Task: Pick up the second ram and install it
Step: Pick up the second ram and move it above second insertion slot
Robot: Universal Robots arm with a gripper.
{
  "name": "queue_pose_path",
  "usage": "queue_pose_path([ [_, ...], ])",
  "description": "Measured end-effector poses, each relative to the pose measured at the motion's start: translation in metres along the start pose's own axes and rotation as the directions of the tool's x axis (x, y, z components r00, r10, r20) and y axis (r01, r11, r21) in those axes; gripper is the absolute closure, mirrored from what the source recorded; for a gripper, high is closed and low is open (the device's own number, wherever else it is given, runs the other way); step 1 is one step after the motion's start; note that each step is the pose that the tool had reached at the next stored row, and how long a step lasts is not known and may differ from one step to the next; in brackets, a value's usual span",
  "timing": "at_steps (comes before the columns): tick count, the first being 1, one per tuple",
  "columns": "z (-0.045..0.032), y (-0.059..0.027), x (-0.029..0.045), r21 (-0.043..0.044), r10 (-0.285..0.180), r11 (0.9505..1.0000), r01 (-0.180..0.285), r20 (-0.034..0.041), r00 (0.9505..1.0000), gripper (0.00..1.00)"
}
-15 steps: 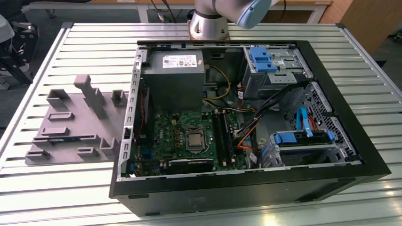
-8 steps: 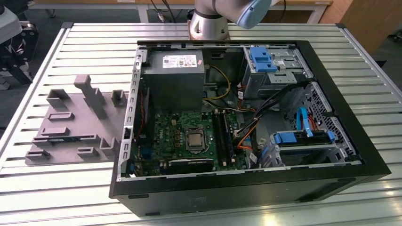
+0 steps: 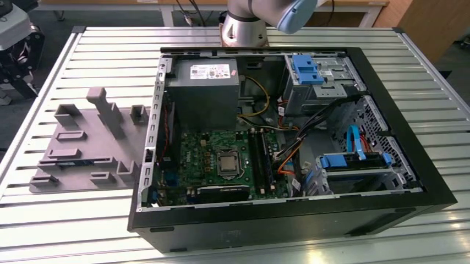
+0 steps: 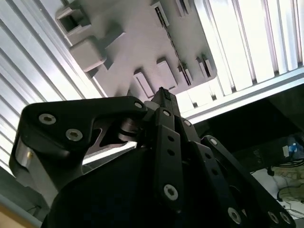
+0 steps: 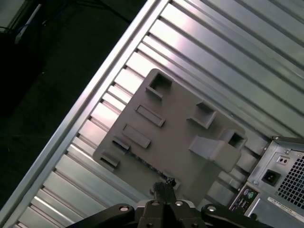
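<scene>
Grey tray (image 3: 92, 144) holds second ram (image 3: 76, 163), long axis exterior view's left-right; jaws pressed together, empty.

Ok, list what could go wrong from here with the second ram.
1. The second ram lies low in the grey fixture between raised holders. The gripper hanging over the fixture could clip one on the way down.
2. Orange cables run beside the memory slots in the case, so insertion might snag them.

Matt grey plastic tray (image 3: 82, 144) sits on ribbed, shiny metal table (image 3: 110, 49).
</scene>
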State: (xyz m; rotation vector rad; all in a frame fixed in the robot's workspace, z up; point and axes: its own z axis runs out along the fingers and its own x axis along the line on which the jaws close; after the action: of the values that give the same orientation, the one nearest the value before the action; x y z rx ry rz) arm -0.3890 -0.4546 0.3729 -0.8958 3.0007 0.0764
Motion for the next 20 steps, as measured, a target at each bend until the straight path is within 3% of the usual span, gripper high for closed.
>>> queue_pose_path([
  [9,0.0001,0.0,0.0,-0.0024,-0.097,0.9953,0.097,-0.0041,0.9953,0.89],
  [20,0.0002,0.0,0.0,-0.0055,-0.202,0.9794,0.202,-0.0084,0.9794,0.89],
])
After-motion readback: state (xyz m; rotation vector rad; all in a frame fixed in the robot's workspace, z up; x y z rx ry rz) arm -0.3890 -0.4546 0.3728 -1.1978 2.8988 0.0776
